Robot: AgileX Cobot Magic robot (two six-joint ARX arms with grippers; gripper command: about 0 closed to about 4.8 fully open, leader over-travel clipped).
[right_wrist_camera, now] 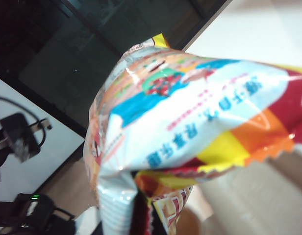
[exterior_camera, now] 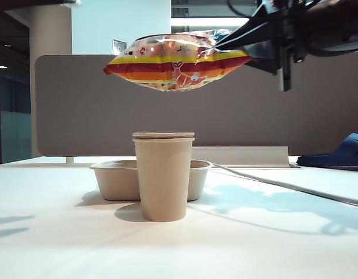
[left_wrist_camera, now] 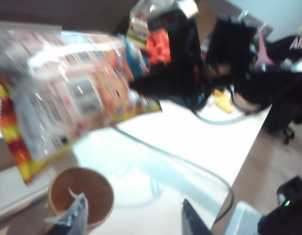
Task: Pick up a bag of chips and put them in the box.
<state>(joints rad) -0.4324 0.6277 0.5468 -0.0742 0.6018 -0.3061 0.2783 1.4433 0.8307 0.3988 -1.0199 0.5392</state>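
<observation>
The bag of chips [exterior_camera: 176,61], glossy with red, orange and yellow stripes, hangs level high above the table. My right gripper [exterior_camera: 232,49] reaches in from the upper right and is shut on the bag's right end. In the right wrist view the bag [right_wrist_camera: 190,112] fills the frame, its crimped edge pinched in the right gripper [right_wrist_camera: 141,218]. The beige box [exterior_camera: 109,177] sits on the table below, partly hidden behind a paper cup. My left gripper [left_wrist_camera: 135,219] is open and empty, hovering high to the left of the cup [left_wrist_camera: 80,196], with the bag [left_wrist_camera: 67,98] beyond it. It is almost out of the exterior view.
A tall beige paper cup [exterior_camera: 163,177] stands right in front of the box. A grey cable [exterior_camera: 283,185] runs across the table on the right. A dark blue slipper [exterior_camera: 342,154] lies at the far right. A grey partition stands behind the table.
</observation>
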